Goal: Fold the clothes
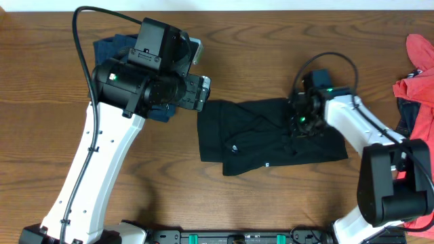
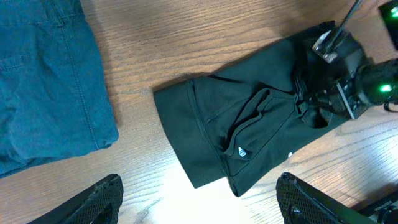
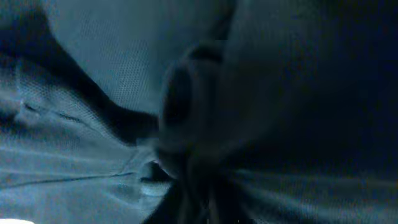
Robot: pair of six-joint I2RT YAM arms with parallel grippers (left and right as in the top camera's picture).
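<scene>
The long black garment (image 1: pixel 261 139) lies roughly flat and crosswise at the middle of the wooden table (image 1: pixel 271 47), its surface creased, with loose folds near its centre; its small white round logo (image 2: pixel 242 150) faces up near the lower left edge; the left gripper (image 2: pixel 199 182) hangs above that left end with its two fingers (image 2: pixel 102 198) spread wide apart and nothing between them; the right gripper (image 1: pixel 298 122) is pressed down into the garment's right part, where the cloth bunches around it; the right wrist view is filled with dark, blurred fabric, and those jaws are nearly closed on the cloth; the navy-blue shorts (image 1: pixel 108 49) lie at the far left of the table, partly hidden under the left arm and well apart from the black garment; the coral-red pieces (image 1: pixel 420 68) lie heaped at the right edge of the table, over something dark blue.
</scene>
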